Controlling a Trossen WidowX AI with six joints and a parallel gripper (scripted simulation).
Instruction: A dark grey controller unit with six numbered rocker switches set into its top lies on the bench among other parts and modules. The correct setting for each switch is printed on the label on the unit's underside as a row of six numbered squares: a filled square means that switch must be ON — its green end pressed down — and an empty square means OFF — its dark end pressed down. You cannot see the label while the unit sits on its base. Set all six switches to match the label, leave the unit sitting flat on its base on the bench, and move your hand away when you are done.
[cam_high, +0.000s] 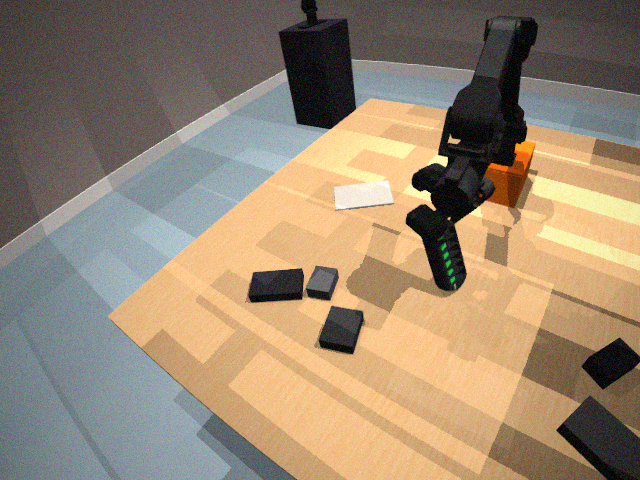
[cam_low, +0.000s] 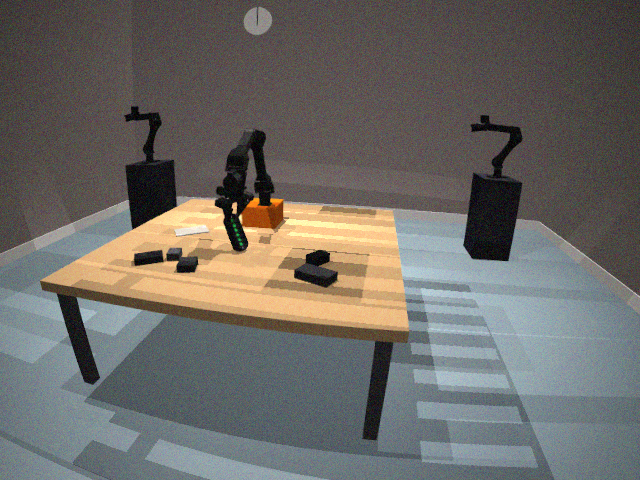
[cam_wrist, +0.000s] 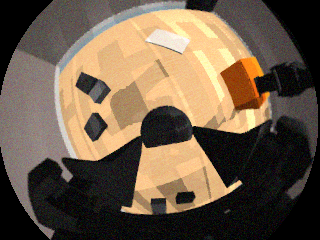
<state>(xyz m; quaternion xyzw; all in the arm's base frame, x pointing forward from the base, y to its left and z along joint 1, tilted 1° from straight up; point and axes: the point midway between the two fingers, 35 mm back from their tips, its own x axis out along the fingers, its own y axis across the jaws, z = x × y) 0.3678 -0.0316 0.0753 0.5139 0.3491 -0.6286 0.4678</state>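
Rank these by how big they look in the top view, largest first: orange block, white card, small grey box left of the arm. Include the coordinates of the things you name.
1. White card (cam_high: 363, 195) (cam_low: 191, 231) (cam_wrist: 168, 41) and orange block (cam_high: 502, 186) (cam_low: 260, 215) (cam_wrist: 242, 86): unsure, arm covers part of the block
2. Small grey box (cam_high: 322, 282) (cam_low: 174, 254) (cam_wrist: 99, 92)

Wooden bench (cam_high: 413, 372) (cam_low: 232, 294) (cam_wrist: 200, 100) with dark legs. On its top: an orange block (cam_high: 504, 186) (cam_low: 262, 214) (cam_wrist: 242, 85), a flat white rectangle (cam_high: 363, 195) (cam_low: 191, 230) (cam_wrist: 168, 40), and five dark blocks, three grouped together and two near each other.

Orange block (cam_high: 504, 187) (cam_low: 262, 213) (cam_wrist: 243, 86) behind jaws (cam_high: 442, 219) (cam_low: 230, 206) (close), modules (cam_high: 341, 329) (cam_low: 187, 264) (cam_wrist: 95, 126) frontward
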